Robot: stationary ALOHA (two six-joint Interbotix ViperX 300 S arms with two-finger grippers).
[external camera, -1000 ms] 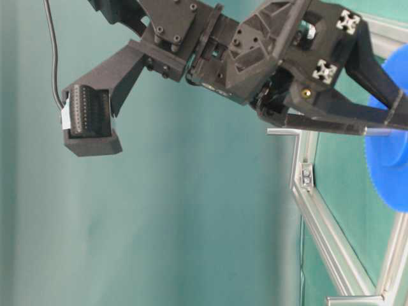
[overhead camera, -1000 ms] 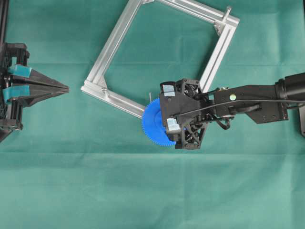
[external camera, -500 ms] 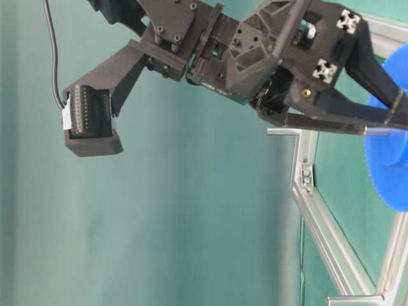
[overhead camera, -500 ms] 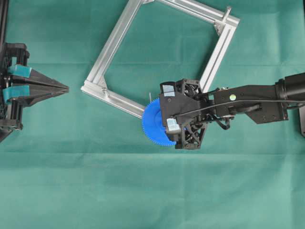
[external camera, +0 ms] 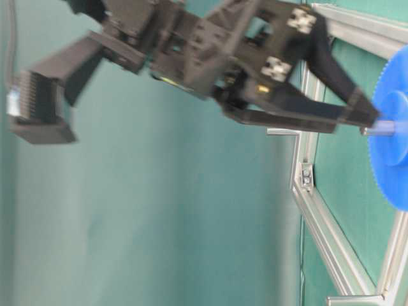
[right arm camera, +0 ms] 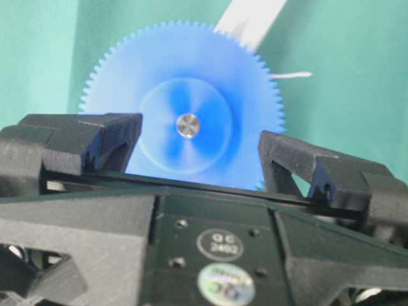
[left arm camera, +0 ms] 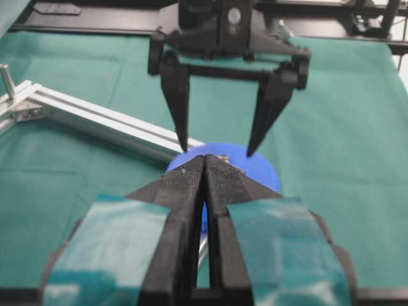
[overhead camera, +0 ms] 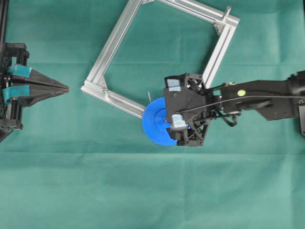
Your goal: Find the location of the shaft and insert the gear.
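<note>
My right gripper (left arm camera: 217, 150) hangs with its fingers spread apart above the gear (right arm camera: 182, 121), which sits mid-frame on the shaft (right arm camera: 187, 125), apparently fully seated. My left gripper (overhead camera: 64, 88), at the left edge, is pressed together on nothing.

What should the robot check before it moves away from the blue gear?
1. Pin shows through the gear's centre hole: ok.
2. Right gripper open: ok.
3. Its fingers clear of the gear: cannot tell.
4. Gear pushed fully down onto the frame: cannot tell.
5. Left gripper shut and well away from the frame: ok.
</note>
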